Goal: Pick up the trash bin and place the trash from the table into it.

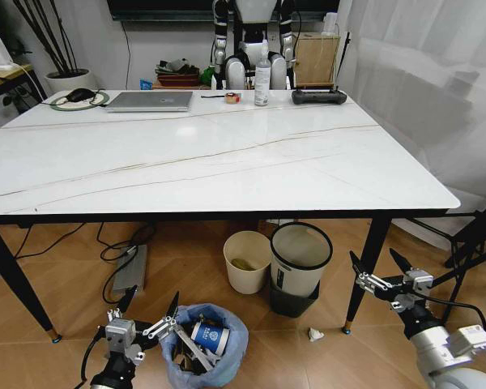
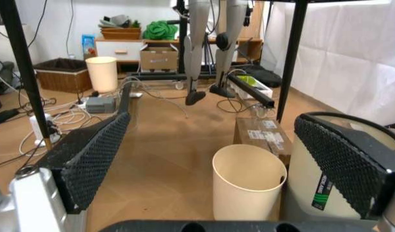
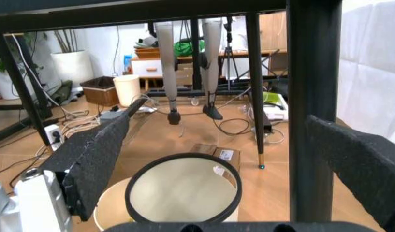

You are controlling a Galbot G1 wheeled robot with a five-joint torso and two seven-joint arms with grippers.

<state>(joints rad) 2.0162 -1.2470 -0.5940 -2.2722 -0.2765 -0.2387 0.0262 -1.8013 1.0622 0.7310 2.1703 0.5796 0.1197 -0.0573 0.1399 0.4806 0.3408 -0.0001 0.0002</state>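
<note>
Spanning most of the head view, the table (image 1: 227, 154) carries a laptop (image 1: 150, 100) and a spray bottle (image 1: 262, 78) at its far edge, none of the litter. Under it on the floor: white bin with black rim (image 1: 300, 258) touching the cream round bin (image 1: 247, 261), and nearer the robot the trash bin (image 1: 204, 344), blue bag holding a blue-white paper cup (image 1: 209, 336) and what looks like cardboard. Left gripper (image 1: 150, 314) jaws wide, one finger at the bag's rim; right gripper (image 1: 382, 268) wide, empty, by the table leg, with a white tissue (image 1: 315, 334) on the floor nearby.
</note>
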